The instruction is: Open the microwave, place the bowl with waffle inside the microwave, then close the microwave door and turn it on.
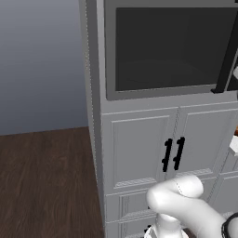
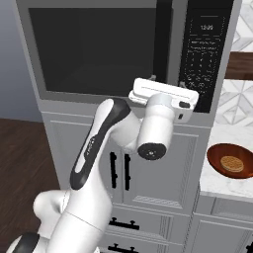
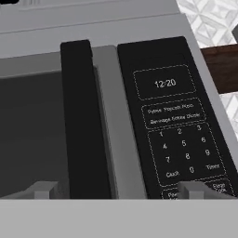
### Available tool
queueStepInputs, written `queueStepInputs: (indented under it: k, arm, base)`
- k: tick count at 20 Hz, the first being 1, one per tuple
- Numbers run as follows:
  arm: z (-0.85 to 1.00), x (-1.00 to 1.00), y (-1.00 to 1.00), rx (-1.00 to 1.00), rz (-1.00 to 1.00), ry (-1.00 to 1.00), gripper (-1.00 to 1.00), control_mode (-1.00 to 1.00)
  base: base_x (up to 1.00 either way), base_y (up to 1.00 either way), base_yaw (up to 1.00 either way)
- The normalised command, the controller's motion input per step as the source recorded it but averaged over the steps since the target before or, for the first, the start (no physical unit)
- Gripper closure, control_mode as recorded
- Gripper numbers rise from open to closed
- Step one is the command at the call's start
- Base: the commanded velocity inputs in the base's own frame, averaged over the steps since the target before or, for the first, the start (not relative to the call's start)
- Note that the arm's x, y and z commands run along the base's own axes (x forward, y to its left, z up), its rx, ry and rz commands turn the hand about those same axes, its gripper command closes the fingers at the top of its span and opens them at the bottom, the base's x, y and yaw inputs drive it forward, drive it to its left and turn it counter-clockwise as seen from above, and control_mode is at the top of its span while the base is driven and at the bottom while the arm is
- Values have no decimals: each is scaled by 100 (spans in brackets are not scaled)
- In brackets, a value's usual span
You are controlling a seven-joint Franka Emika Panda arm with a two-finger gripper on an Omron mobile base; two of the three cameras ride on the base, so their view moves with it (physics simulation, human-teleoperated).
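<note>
Reaching for the handle is the step you are in, judging by where your white two-finger gripper (image 3: 118, 189) sits: raised in front of the large grey-framed microwave (image 2: 123, 49), its wide dark-glass door (image 2: 94, 49) apparently shut flush in the frame. In the hand view, the long black bar handle (image 3: 83, 121) runs up the picture between the tinted window and the black keypad panel (image 3: 179, 121), whose clock reads 12:20. The handle's long axis is vertical on the door's right edge, and it lies just left of the midpoint between your two fingertips (image 3: 44, 190), so a small shift toward the window side should centre it. Your fingers are spread wide apart and grasp nothing; the gap looks ample for the bar. From the right base view, the hand hovers near the lower right corner of the door, close to the front, though you cannot tell whether it touches. The shallow reddish-brown bowl (image 2: 232, 160) waits on the pale marbled counter (image 2: 217, 185) to the right of the cabinet, well apart from the gripper, holding one round golden waffle (image 2: 232, 164). Below the microwave are grey panelled cabinet doors (image 1: 139, 148) with short black handles.
</note>
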Motion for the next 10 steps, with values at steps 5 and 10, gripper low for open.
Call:
queueStepInputs:
  k: [5,10]
  arm:
    - [0,21,0,-1,9,18,-100,-100]
    - [0,0,0,-5,0,17,-100,-100]
  base:
    - [0,0,0]
    - [0,0,0]
